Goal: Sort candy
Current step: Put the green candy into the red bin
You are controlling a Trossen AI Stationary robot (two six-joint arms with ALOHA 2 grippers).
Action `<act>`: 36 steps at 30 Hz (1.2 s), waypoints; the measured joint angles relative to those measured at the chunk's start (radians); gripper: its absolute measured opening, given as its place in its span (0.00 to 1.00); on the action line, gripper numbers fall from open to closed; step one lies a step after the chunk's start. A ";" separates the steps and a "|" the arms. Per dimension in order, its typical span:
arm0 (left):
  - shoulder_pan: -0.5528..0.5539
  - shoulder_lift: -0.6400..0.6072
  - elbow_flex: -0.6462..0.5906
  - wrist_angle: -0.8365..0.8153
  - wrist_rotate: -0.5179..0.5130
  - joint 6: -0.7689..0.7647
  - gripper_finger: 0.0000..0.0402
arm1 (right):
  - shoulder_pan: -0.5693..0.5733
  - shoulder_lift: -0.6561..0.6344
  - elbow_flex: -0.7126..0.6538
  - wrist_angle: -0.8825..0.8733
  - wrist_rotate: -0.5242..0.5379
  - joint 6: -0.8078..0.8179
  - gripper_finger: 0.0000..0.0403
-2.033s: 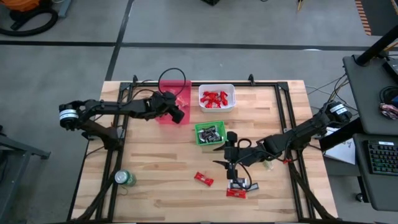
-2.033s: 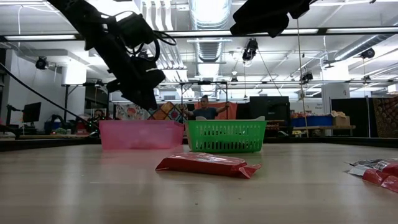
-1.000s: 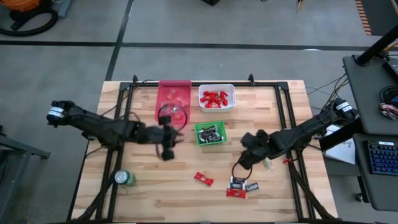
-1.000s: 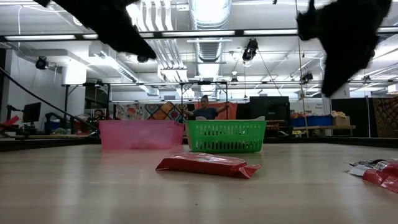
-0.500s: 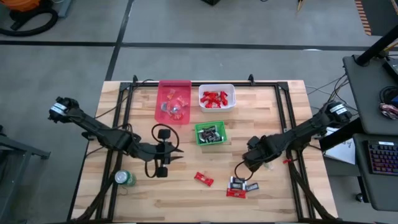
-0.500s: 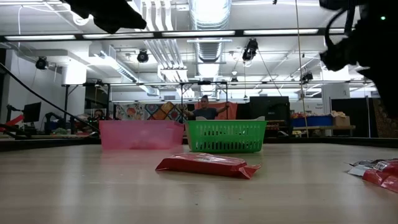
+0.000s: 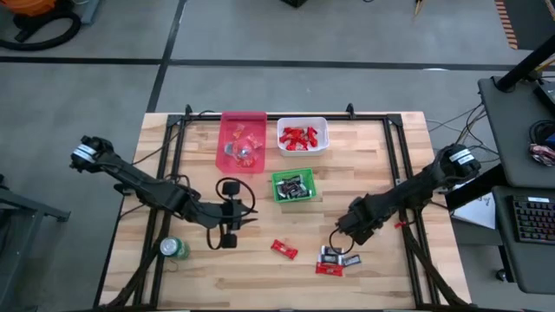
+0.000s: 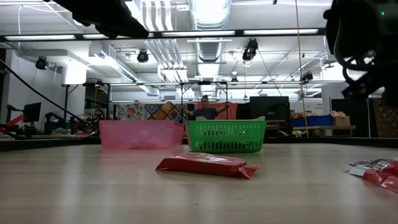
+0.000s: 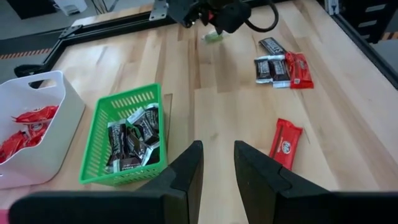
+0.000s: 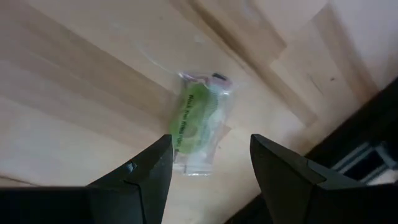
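right of the green basket (image 7: 293,186), right gripper (image 10: 208,165) hovers spread over a green-wrapped candy (image 10: 196,124); guessing next it drops and pinches. left gripper (image 9: 216,163), slightly parted, empty, faces a red bar (image 9: 286,144).

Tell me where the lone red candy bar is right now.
In the high view, the lone red candy bar lies on the table's near-centre, below the green bin, left of the small candy cluster.
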 joint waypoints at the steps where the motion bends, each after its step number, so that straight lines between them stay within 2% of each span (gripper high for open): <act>1: 0.000 0.004 0.000 0.005 -0.004 0.000 0.18 | 0.000 0.000 -0.014 0.024 -0.010 -0.005 0.51; 10: 0.000 0.031 0.000 0.027 -0.010 0.000 0.18 | 0.000 -0.006 -0.082 0.175 -0.026 -0.045 0.49; 13: 0.000 0.035 0.000 0.033 -0.010 0.000 0.18 | 0.000 -0.006 -0.086 0.184 -0.027 -0.051 0.44; 22: 0.001 0.035 0.000 0.040 -0.010 0.000 0.18 | 0.000 -0.008 -0.087 0.196 -0.025 -0.074 0.19; 26: 0.001 0.035 0.000 0.040 -0.010 0.000 0.18 | 0.000 -0.017 -0.079 0.191 -0.020 -0.093 0.11; 30: 0.001 0.034 0.000 0.037 -0.011 0.000 0.18 | -0.001 -0.049 -0.064 0.186 0.000 -0.109 0.07; 36: 0.001 0.020 0.031 0.011 -0.017 0.013 0.18 | -0.001 -0.125 -0.031 0.183 0.058 -0.126 0.07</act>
